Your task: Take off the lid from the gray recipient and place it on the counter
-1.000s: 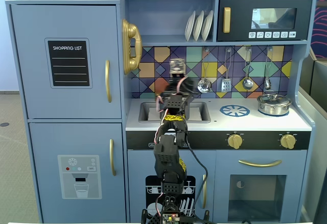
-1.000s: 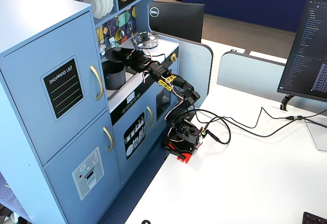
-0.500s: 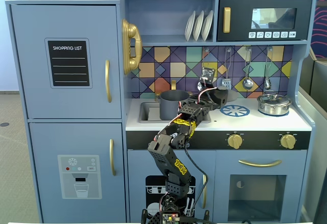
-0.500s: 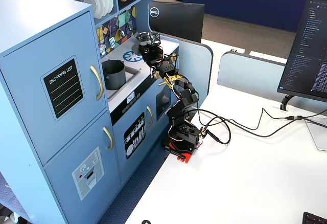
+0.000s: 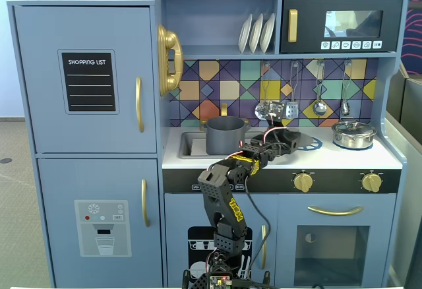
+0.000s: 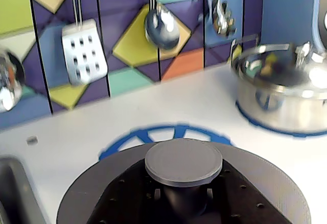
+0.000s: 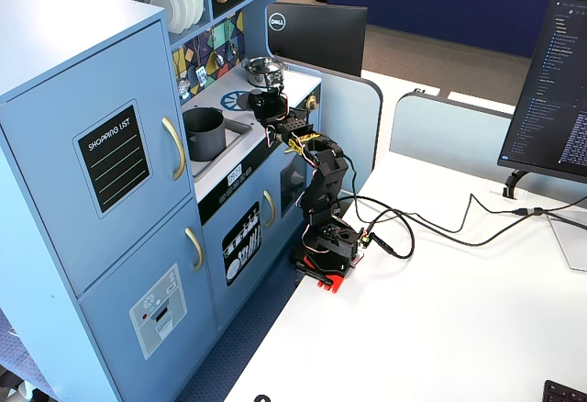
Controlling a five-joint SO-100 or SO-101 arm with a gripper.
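1. My fingers [image 6: 183, 196] pinch the knob of the dark gray lid [image 6: 265, 183], seen in the wrist view.
2. The lid sits over the blue burner print [image 6: 168, 132] on the white worktop [image 6: 153, 106].
3. In a fixed view, the gray stockpot [image 5: 225, 134] stands open, left of the lid.
4. The steel pot [image 6: 286, 93] stands far right.

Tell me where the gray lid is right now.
In the wrist view the lid sits low centre in the gripper, over the blue burner print, left of the steel pot.
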